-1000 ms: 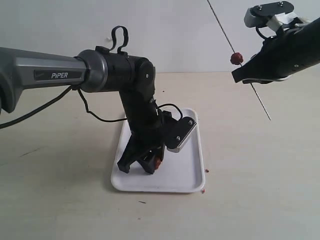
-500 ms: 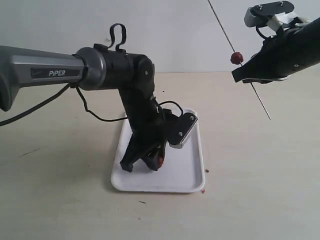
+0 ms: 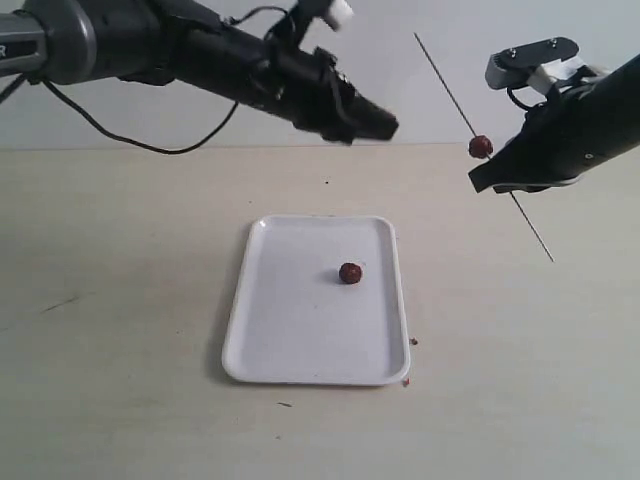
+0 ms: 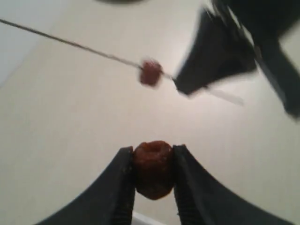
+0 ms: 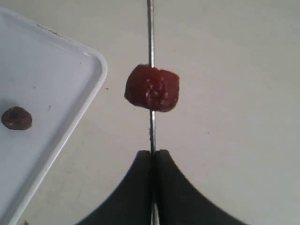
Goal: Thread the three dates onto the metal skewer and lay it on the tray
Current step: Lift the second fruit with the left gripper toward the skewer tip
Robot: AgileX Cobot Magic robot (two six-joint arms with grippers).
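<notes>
My right gripper (image 3: 480,182) (image 5: 153,154) is shut on the thin metal skewer (image 3: 445,77) (image 5: 150,33), held slanting in the air right of the tray. One date (image 3: 480,147) (image 5: 152,88) (image 4: 150,73) is threaded on the rod just above the fingers. My left gripper (image 3: 388,127) (image 4: 153,157) hangs high above the table, left of the skewer, shut on a second date (image 4: 153,168). A third date (image 3: 350,273) (image 5: 16,117) lies on the white tray (image 3: 290,340) (image 5: 56,70).
Small brown crumbs (image 3: 412,342) lie on the beige table just off the tray's near right corner. A black cable (image 3: 130,140) trails from the left arm at the back.
My left arm has lifted off the tray with a date and swung up toward the skewer. One date now lies uncovered on the tray. The right gripper has shifted slightly down.
</notes>
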